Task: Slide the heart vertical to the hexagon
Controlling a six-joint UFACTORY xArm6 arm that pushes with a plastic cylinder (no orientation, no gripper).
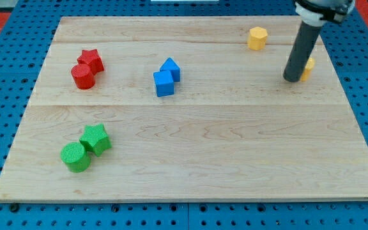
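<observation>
A yellow hexagon point(257, 38) lies near the view's top, right of centre. A second yellow block point(308, 68), mostly hidden behind my rod, lies to its lower right; its shape cannot be made out. My tip point(292, 78) rests on the board, touching or just left of that hidden yellow block, and below and to the right of the hexagon.
A red star point(91, 60) and red cylinder point(82, 76) sit at the upper left. A blue cube point(163, 84) and another blue block point(170, 68) sit near the middle top. A green star point(96, 138) and green cylinder point(75, 157) sit at the lower left. The wooden board point(190, 160) ends at the blue pegboard.
</observation>
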